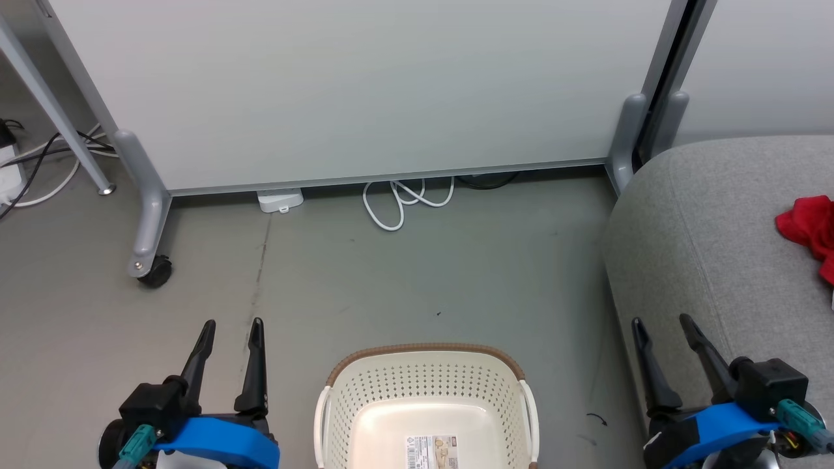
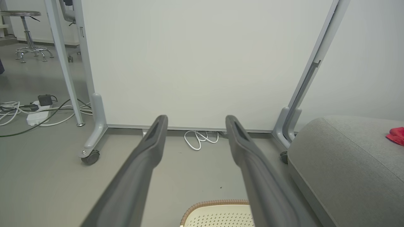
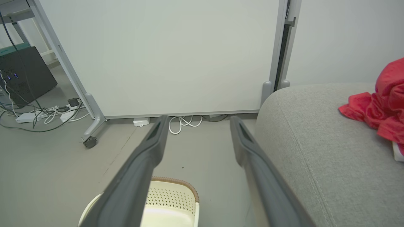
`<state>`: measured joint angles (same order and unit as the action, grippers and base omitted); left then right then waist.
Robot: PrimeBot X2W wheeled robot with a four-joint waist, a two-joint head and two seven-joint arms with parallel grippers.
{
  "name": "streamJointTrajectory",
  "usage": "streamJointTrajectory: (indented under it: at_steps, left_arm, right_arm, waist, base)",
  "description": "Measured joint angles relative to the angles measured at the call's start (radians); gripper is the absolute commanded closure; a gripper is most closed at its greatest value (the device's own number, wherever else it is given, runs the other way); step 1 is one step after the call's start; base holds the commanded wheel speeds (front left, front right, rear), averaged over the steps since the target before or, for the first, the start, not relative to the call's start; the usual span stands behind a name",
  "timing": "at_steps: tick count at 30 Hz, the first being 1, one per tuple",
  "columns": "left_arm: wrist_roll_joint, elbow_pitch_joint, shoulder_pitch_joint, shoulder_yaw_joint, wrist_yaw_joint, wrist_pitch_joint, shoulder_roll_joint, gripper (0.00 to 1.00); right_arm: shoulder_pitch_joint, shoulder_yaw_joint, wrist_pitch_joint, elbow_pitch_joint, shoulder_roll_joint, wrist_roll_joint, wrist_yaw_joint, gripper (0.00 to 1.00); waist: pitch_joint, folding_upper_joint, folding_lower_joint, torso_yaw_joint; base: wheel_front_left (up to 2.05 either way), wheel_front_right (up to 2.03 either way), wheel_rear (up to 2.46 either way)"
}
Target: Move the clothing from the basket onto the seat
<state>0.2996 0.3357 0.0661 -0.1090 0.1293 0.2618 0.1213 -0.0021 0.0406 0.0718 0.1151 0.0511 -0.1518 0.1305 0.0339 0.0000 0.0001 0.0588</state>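
Note:
The cream-white basket [image 1: 427,407] with a brown rim stands on the floor at the bottom centre, and only a label shows on its base. Red clothing [image 1: 811,231] lies bunched on the grey seat [image 1: 704,247] at the right edge; the right wrist view shows the clothing [image 3: 380,102] with a bit of white at its lower edge. My left gripper [image 1: 232,324] is open to the left of the basket, with nothing between its fingers. My right gripper [image 1: 662,320] is open over the seat's front corner, right of the basket. The basket's rim [image 2: 217,203] peeks between the left fingers [image 2: 148,148].
A pale grey wheeled partition panel [image 1: 365,91] stands across the back, with a caster [image 1: 155,270] at its left foot. A coiled white cable [image 1: 401,198] and a small white box [image 1: 280,198] lie at its base. More cables and a power strip [image 3: 28,116] lie far left.

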Motion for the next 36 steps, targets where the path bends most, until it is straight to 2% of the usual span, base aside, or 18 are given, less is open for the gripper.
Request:
streamJointTrajectory:
  at_steps: [22,23,29,36]
  left_arm:
    - [0.022,0.006,-0.002,-0.009,0.000,0.000,0.007,0.00]
    - [0.026,0.008,-0.003,-0.010,0.000,-0.001,0.005,1.00]
    - [0.040,0.052,-0.044,-0.010,0.000,-0.010,-0.011,1.00]
    - [0.160,0.044,-0.045,0.006,0.000,-0.045,-0.015,1.00]
  right_arm:
    - [-0.002,-0.002,0.009,0.014,0.000,-0.011,0.000,0.00]
    - [-0.002,-0.003,0.009,0.017,0.000,-0.011,0.000,1.00]
    - [0.012,-0.003,0.002,0.069,-0.003,-0.024,0.000,1.00]
    - [0.011,0.003,-0.015,0.077,-0.004,-0.158,0.000,1.00]
  waist:
    - [0.007,0.0000,0.0000,-0.011]
    - [0.007,0.0000,0.0000,-0.011]
    - [0.006,0.0000,0.0000,-0.012]
    - [0.004,0.0000,0.0000,-0.014]
  base:
    - [0.00,0.00,0.00]
    - [0.00,0.00,0.00]
    - [0.00,0.00,0.00]
    - [0.00,0.00,0.00]
